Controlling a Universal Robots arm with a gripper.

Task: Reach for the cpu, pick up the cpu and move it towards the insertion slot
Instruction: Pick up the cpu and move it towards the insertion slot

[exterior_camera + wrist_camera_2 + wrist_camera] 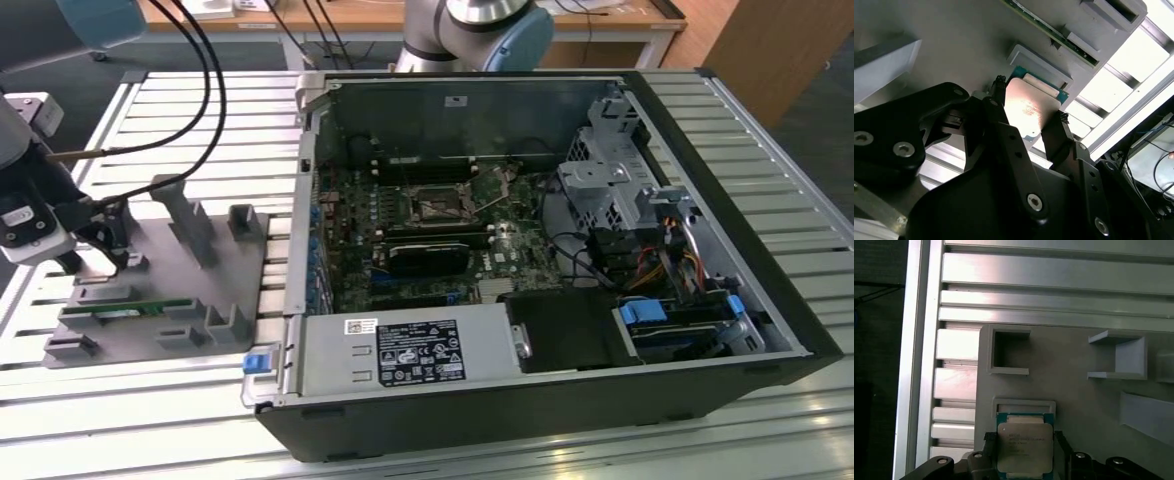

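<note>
Down at grey fixture tray (pixel 147 265), reached the cpu (pixel 1025 450) with gripper (pixel 1030 100) around it, clamped or slack impossible to tell; not yet carried to the distant insertion slot (pixel 437 207).

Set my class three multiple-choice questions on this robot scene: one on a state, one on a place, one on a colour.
1. The computer case is:
A. open, with its board showing
B. closed
C. upside down

2. In the exterior view, the gripper is:
A. inside the computer case
B. over the grey fixture on that view's left
C. on the floor

3. The top of the cpu is:
A. red
B. black
C. silver

Answers:
1 A: the board lies exposed in the exterior view.
2 B: the gripper hangs above the grey fixture, apart from the computer case.
3 C: both wrist views show its shiny metal top.
</note>
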